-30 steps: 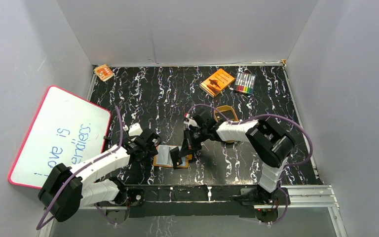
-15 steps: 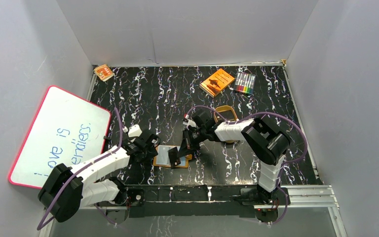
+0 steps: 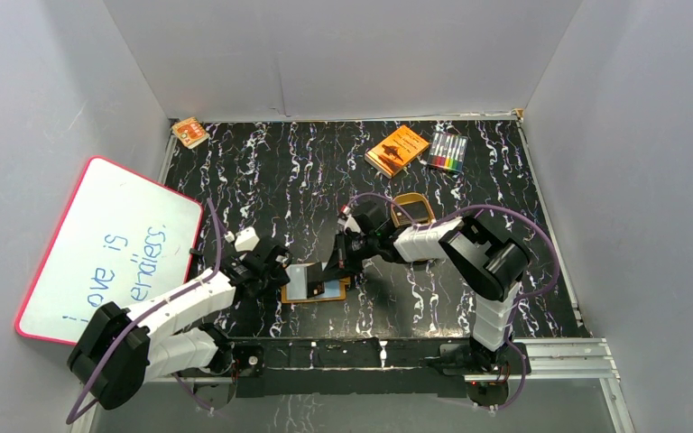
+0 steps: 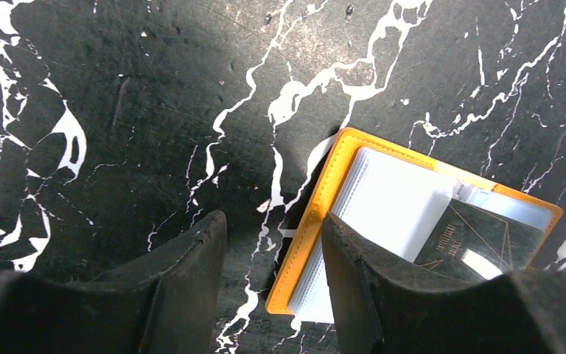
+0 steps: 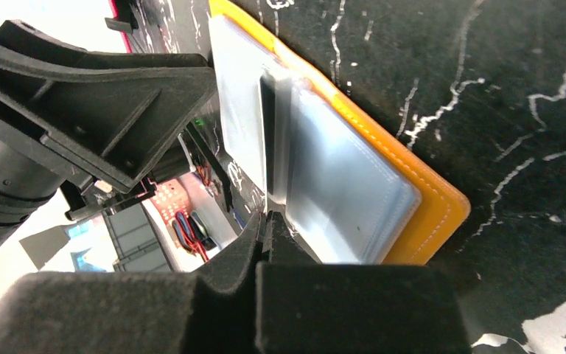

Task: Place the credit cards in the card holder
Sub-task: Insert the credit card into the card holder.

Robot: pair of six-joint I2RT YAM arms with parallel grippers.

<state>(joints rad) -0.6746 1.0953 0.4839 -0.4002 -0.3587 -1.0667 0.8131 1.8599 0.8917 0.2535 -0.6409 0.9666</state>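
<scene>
Right end effector (image 5: 265, 221), fingers pressed together, is pinching a dark credit card (image 4: 479, 240) by its near edge. In the right wrist view the card is showing edge-on, as a thin dark line running from the fingertips in among the clear sleeves of the card holder (image 4: 323, 193). The card holder is lying open and flat on the black, white-veined worktop (image 4: 118, 110), near its front edge and between the two arms, its orange border framing the pale plastic pockets. In the left wrist view the dark card, printed with fine gold lines, is lying aslant over the part of the holder farther from the left fingers.

Left end effector (image 4: 274, 225) is hovering low with its fingers spread, one over bare worktop and the other over the holder, so that the orange edge is sitting between them; whether either finger is touching the holder cannot be told.

At the worktop's far side an orange book (image 3: 397, 149) is lying just beside a pack of coloured markers (image 3: 448, 152), and a gold oval tray (image 3: 412, 209) is sitting behind the right wrist. A red-rimmed whiteboard (image 3: 113, 244) is resting by the left wall.
</scene>
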